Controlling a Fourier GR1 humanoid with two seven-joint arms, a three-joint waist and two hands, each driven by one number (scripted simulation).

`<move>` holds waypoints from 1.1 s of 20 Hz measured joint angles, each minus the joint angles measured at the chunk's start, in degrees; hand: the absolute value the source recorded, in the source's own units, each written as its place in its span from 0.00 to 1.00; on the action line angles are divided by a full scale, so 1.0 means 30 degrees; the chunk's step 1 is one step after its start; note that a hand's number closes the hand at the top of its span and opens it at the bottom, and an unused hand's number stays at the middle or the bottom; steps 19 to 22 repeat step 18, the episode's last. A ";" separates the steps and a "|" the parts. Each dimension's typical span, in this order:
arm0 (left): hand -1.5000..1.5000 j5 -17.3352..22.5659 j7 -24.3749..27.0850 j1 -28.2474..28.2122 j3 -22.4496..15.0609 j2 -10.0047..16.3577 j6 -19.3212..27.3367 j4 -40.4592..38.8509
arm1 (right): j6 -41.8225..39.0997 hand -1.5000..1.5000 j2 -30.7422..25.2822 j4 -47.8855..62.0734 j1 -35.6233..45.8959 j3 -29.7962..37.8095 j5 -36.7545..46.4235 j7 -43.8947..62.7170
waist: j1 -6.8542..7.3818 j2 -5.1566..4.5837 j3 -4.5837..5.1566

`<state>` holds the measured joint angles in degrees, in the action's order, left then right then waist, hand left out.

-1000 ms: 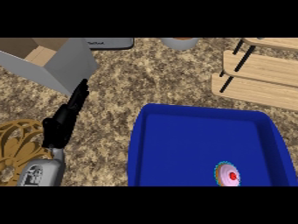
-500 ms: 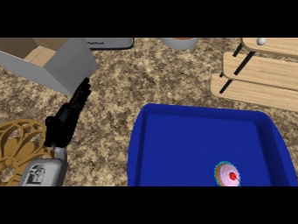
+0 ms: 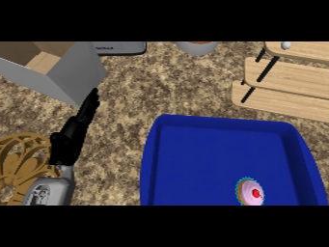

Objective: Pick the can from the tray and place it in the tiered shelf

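Bare counter [image 3: 185, 84] between tray [image 3: 224, 119] and tiered shelf [image 3: 302, 77]; grey box [image 3: 71, 72] just beside left robot hand [image 3: 71, 137].

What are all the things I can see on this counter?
counter: one, speckled brown, under everything
tray: one, blue, lower right
cupcake: one, pink top with red centre, in the tray's near part
shelf: one, light wood, black legs, upper right
box: one, grey, open, upper left
carved plate: one, golden brown, lower left
cup: one, grey, top edge, cut off
left hand: one, black, fingers straight, left of the tray
right hand: none in view
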<state>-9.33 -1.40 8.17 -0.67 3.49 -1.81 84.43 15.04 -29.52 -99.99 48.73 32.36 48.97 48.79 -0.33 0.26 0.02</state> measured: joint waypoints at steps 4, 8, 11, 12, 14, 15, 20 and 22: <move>0.50 -0.0154 -0.0176 0.0209 0.0041 -0.0104 0.0251 -0.0225 | -0.1704 0.00 -0.1321 -0.1910 -0.0564 0.1793 -0.0885 0.1950 | -0.0241 0.0046 0.0003; 0.50 -0.0051 -0.0251 0.0310 0.0306 0.0049 0.0252 -0.0279 | -0.4369 0.00 -0.2772 -0.3045 -0.1749 0.4170 -0.2848 0.3367 | -0.0518 0.0116 -0.0004; 0.50 -0.0027 -0.0597 0.0157 0.0349 0.0061 0.0329 0.0112 | -0.6363 0.00 -0.3580 -0.3623 -0.3204 0.6286 -0.4780 0.3417 | -0.0696 0.0181 -0.0017; 0.50 0.0035 -0.0488 0.0074 0.0457 0.0115 0.0319 0.0075 | -0.7003 0.00 -0.3734 -0.3884 -0.3793 0.7130 -0.5497 0.3336 | -0.0777 0.0191 -0.0022; 0.50 0.0110 -0.0524 -0.0185 0.0525 0.0263 0.0217 0.0378 | -0.8325 0.00 -0.4417 -0.3860 -0.4891 0.8814 -0.6888 0.2918 | -0.0853 0.0212 -0.0029; 0.50 0.0189 -0.0527 -0.0256 0.0612 0.0306 0.0188 0.0401 | -0.9065 0.00 -0.4712 -0.4016 -0.5389 0.9535 -0.7607 0.2854 | -0.0945 0.0234 -0.0031; 0.50 0.0210 -0.0345 -0.0526 0.0628 0.0266 0.0209 0.0391 | -1.0886 0.00 -0.5233 -0.4029 -0.6753 1.2315 -1.0023 0.2271 | -0.1066 0.0254 -0.0029; 0.50 0.0210 -0.0345 -0.0526 0.0628 0.0266 0.0209 0.0391 | -1.0886 0.00 -0.5233 -0.4029 -0.6753 1.2315 -1.0023 0.2271 | -0.1066 0.0254 -0.0029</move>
